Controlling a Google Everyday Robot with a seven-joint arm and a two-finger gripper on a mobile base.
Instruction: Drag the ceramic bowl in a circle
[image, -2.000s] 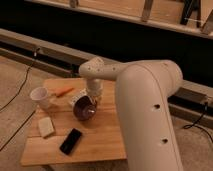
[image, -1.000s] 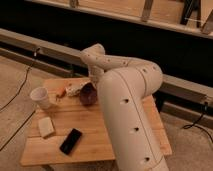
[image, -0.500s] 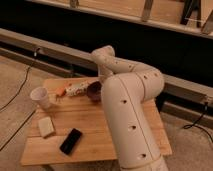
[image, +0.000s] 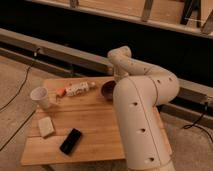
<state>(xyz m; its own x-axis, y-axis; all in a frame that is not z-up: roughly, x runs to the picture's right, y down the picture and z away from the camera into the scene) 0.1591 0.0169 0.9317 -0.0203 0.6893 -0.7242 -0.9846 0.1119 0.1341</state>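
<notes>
Ceramic bowl (image: 107, 90) has slid from mid-table to the wooden table's (image: 90, 127) far edge, gripper hidden behind the arm (image: 142, 107) at its rim, jaws pressed together, so the circle looks partly traced.

Dim, warm light is lying on the wooden table (image: 95, 120), and my white arm (image: 142, 115) is shining brightest on its upper side. Behind the table a strip is sinking into darkness. The whole view is looking soft and grainy. My gripper is hiding behind my arm at the table's far edge, beside the dark ceramic bowl (image: 106, 90).
</notes>
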